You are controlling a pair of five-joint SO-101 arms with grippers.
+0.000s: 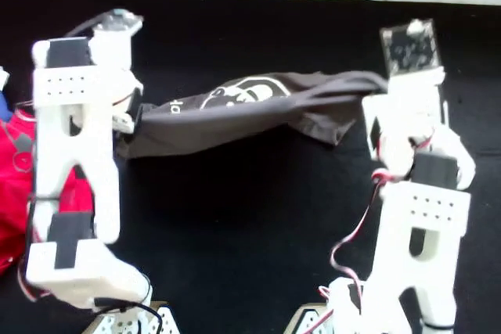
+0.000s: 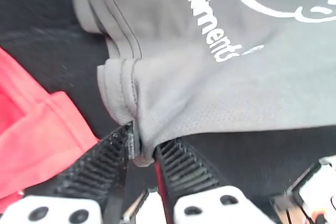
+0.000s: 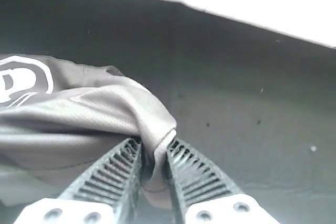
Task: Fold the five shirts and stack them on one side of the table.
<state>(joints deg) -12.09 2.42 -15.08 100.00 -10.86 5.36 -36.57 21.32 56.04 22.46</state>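
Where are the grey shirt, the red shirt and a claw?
grey shirt (image 1: 243,93), high view, printed middle
red shirt (image 2: 42,129), left wrist view, folded part
left claw (image 2: 143,142), left wrist view, between its tips

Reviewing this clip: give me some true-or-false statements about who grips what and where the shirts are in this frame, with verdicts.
1. The left gripper is shut on a hemmed edge of the grey shirt. True.
2. The right gripper is open and apart from any cloth. False: it is shut on a bunched bit of the grey shirt.
3. The grey shirt lies neatly folded in a stack. False: it spans between the two grippers, bunched and unfolded.
4. A red shirt lies beside the left arm. True.
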